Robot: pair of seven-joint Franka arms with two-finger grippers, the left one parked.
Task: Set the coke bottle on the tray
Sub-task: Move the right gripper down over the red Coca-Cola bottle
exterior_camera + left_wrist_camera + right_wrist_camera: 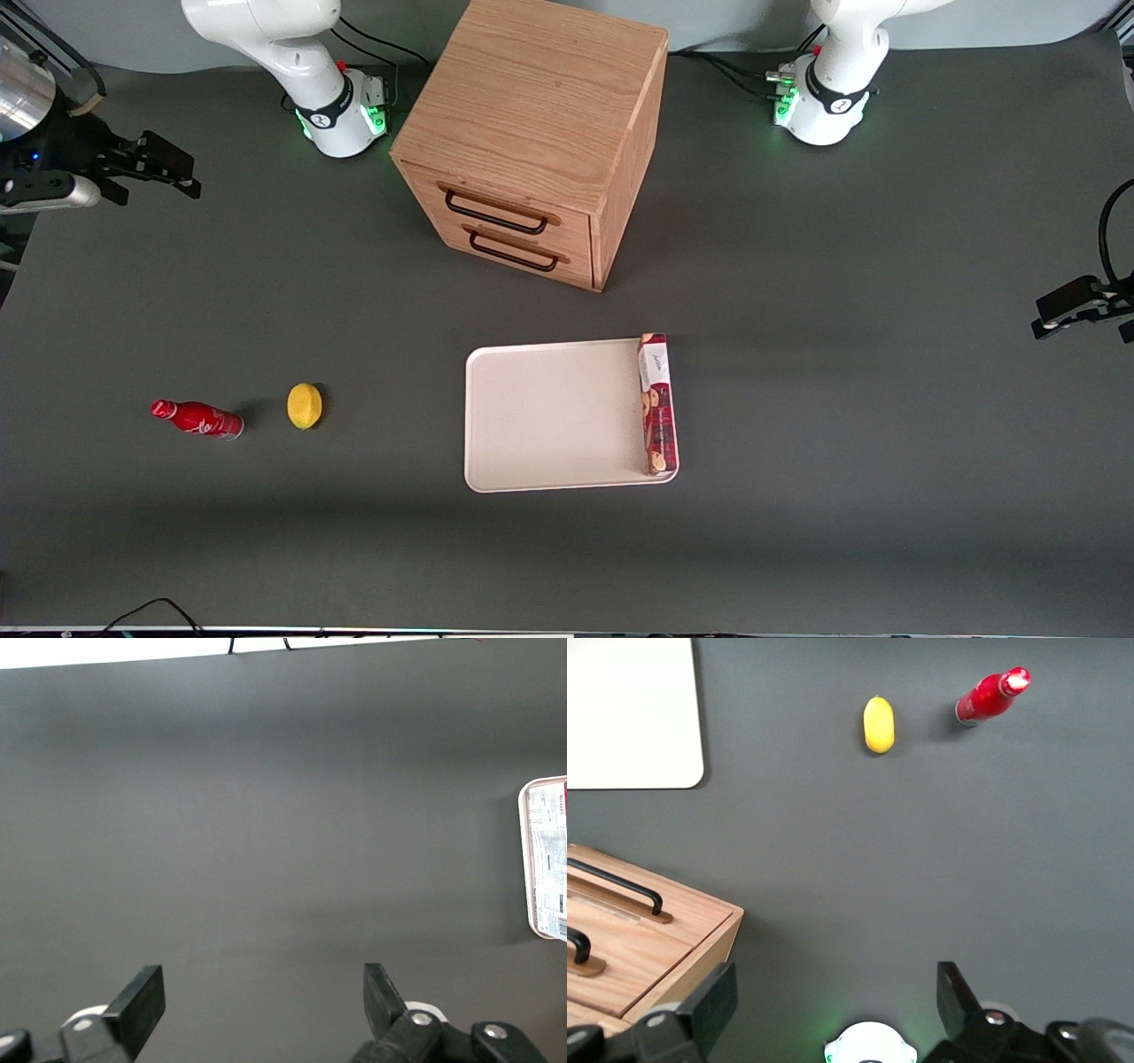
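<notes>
Dark grey table [842,266], wide and mostly bare. We note a two-drawer oak cabinet [540,133] standing between the two arm bases, its black handles facing the front camera.

Nearer that camera than the cabinet sits the cream-white tray [549,416], flat, low rim. A long red biscuit box [657,403] lies along the tray edge that faces the parked arm's end; the rest of the tray floor is free.

The gripper [164,168] hangs high at the working arm's end of the table, well apart from everything on it. Its two black fingers [709,1005] stand wide apart, nothing between them.

A small yellow lemon-like object [305,406] rests on the table between tray and bottle, near the bottle's base.

Coke bottle [197,418]: it appears to stand on the bare table toward the working arm's end, well apart from the tray, its cap leaning away from the lemon in the front view. It is nearer the front camera than the gripper and well below it.

We judge the coming move a long descent toward the front camera, fingers straddling the slim body from the sides, keeping clear of the lemon.
</notes>
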